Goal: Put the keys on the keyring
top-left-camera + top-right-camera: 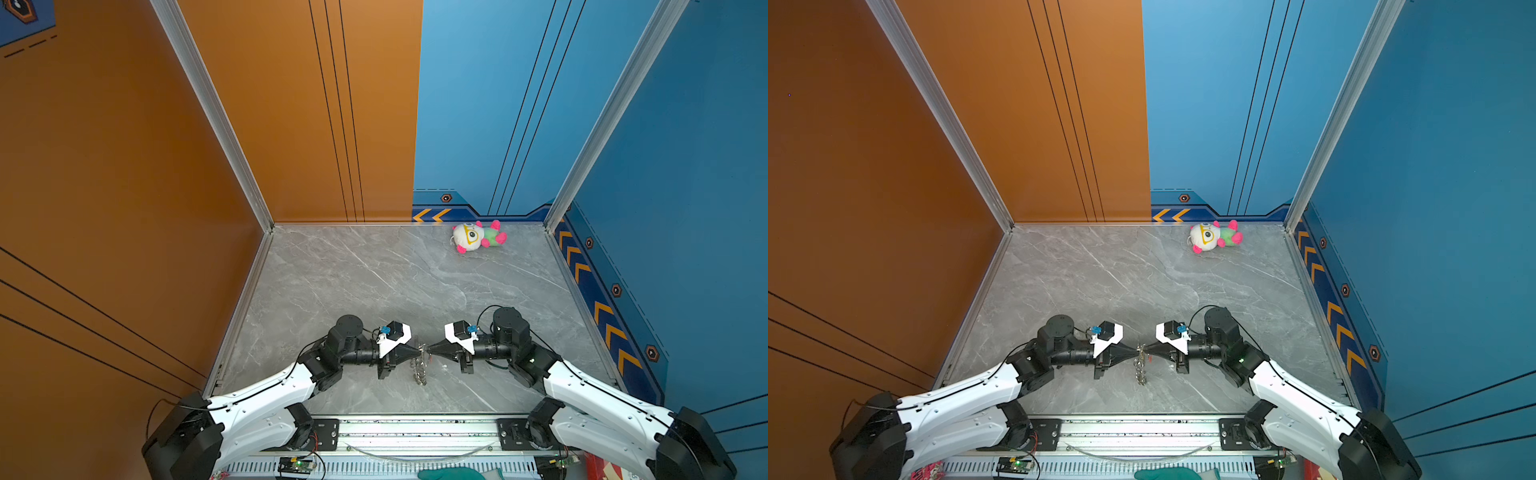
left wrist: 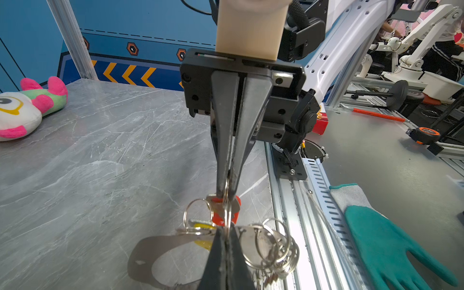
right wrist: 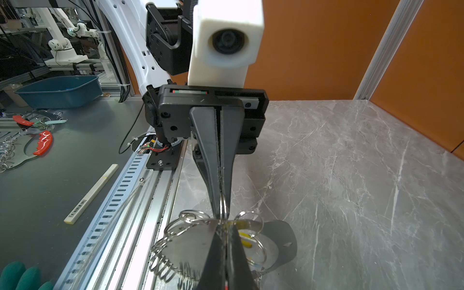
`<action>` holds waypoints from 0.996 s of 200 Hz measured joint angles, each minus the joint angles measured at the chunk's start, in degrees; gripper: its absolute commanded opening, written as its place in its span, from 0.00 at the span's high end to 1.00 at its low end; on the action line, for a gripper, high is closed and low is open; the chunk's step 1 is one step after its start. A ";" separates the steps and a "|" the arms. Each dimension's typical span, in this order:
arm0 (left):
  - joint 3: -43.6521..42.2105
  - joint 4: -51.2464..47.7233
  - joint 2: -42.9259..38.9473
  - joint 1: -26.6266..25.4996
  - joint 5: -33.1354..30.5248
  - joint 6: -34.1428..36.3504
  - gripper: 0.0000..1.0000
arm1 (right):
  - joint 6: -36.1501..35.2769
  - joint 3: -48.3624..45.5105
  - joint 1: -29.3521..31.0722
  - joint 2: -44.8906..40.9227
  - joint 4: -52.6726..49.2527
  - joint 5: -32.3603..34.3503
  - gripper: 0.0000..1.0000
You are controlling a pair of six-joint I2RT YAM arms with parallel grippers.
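Both arms sit nose to nose in the lower middle of both top views, my left gripper (image 1: 417, 350) and right gripper (image 1: 429, 351) almost tip to tip above the table (image 1: 353, 282), with the keyring (image 1: 420, 370) hanging between them toward the bottom of the frame. Both sets of jaws are fully closed. In the left wrist view my left fingers (image 2: 217, 256) stand up from the bottom centre and pinch the keyring at its upper edge, where one small wire ring (image 2: 227, 187) stands edge-on. The right fingers (image 2: 224, 113) point down from the top of that frame onto the same ring, with the red-orange key (image 2: 218, 220) showing either side of their tips, so I judge that key is in the right grip. I read this as one arm bracing the loop in the air so it cannot swing or lie flat, while the other works the key along the wire. The yellow key (image 3: 245, 242) lies against the flat plate (image 3: 283, 241) just right of centre, low in the right wrist view, seemingly on a ring of its own; I can't confirm it is threaded. Spare wire rings (image 2: 276, 246) bunch at the lower right of the left wrist view. One container I see is a blue tub (image 3: 60, 99) off the table at the left of the right wrist view; its contents are hidden from me
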 measured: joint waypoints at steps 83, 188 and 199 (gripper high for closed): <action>-0.31 1.11 -0.02 0.00 0.37 -0.17 1.00 | 3.58 -1.27 -0.26 -0.85 2.91 -0.28 1.00; -1.20 1.38 -1.07 0.26 -6.21 -0.15 1.00 | 16.48 2.01 0.98 -6.25 -5.86 22.01 1.00; -1.62 1.38 -1.77 0.31 -7.72 -0.11 1.00 | 18.14 6.84 2.21 -4.92 -12.55 27.91 1.00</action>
